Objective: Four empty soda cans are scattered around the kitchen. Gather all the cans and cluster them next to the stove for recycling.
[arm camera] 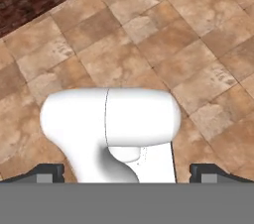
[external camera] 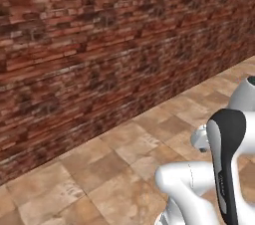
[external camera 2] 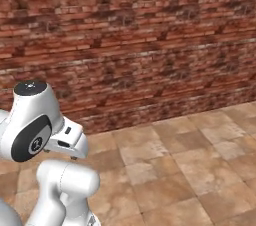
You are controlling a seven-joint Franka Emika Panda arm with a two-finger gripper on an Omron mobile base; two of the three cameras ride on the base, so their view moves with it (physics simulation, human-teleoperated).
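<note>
Two small dark fingers poke up at the near edge of the hand view, one far to the left and one far to the right. They are spread wide apart and hold nothing. The gripper points down at the floor. The floor is made of big brown and tan tiles, some light and some darker.

Farther out, the white arm is folded up low, with a dark round joint on its side in the right base view. In the left base view the arm sits at the near right, with a dark stripe along it.

Past the tiles, a red brick wall of the kitchen stands at the far side. It meets the floor in a straight line.
</note>
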